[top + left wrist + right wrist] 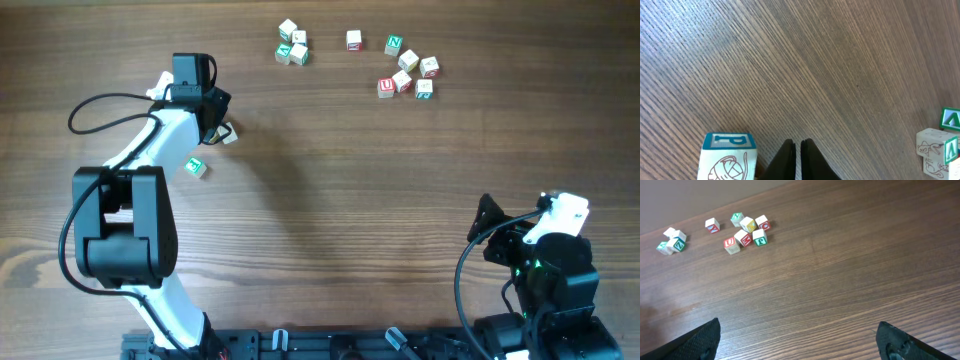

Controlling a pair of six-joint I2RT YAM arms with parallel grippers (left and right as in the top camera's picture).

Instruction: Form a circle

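Note:
The circle is a tight clump of four pale letter cubes at the table's far side, one with green print. It also shows at the right edge of the left wrist view, circle, and at the far left of the right wrist view, circle. My left gripper is shut with nothing between its fingers. A pale cube with a blue P stands just left of them. From overhead my left gripper sits well left of the clump. My right gripper is open and empty near the front right.
A small cube lies by the left gripper's tip and a green-printed cube lies beside the left arm. A loose group of several cubes sits at the far right, with a single cube left of it.

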